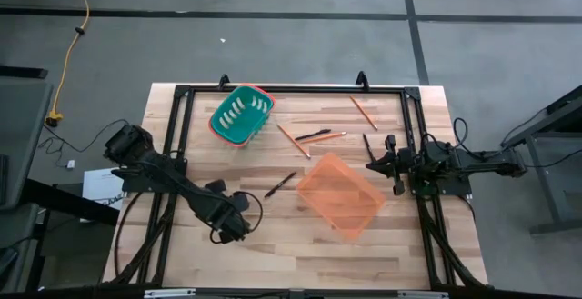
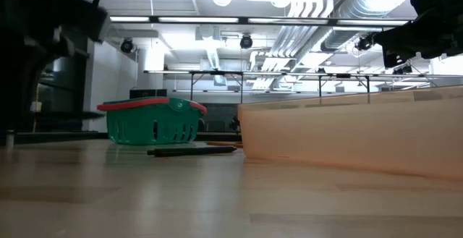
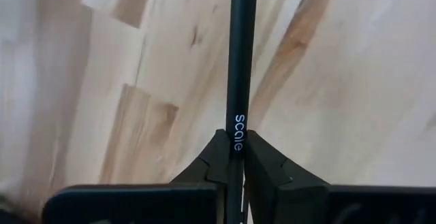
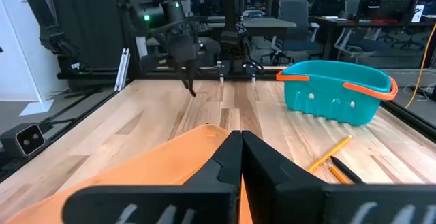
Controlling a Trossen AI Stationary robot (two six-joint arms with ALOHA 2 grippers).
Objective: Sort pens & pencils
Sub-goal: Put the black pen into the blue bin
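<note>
The pale wooden plank table [image 1: 300, 244] is framed by a black metal rail. Near its middle, an orange translucent plastic basket [image 1: 341, 194] is set at an angle, and a green plastic basket with a red rim [image 1: 241, 114] is seen toward the far left corner.

The left gripper [image 3: 234, 157] is held above the table's left half, between the near edge and the green basket; its fingers [image 3: 262, 166] are closed on a black pen marked "scale" [image 3: 240, 67], which juts forward between them. The right gripper [image 4: 240, 146] is parked at the right side, just beside the orange basket, with its fingers pressed together and nothing between them.

Another black pen [image 1: 281, 184] is left lying just left of the orange basket. Between the two baskets, two orange-yellow wooden pencils [image 1: 293, 140] are laid beside a dark pen [image 1: 313, 134]. A further pencil [image 1: 364, 112] and a dark pen [image 1: 368, 146] are found near the far right corner.
</note>
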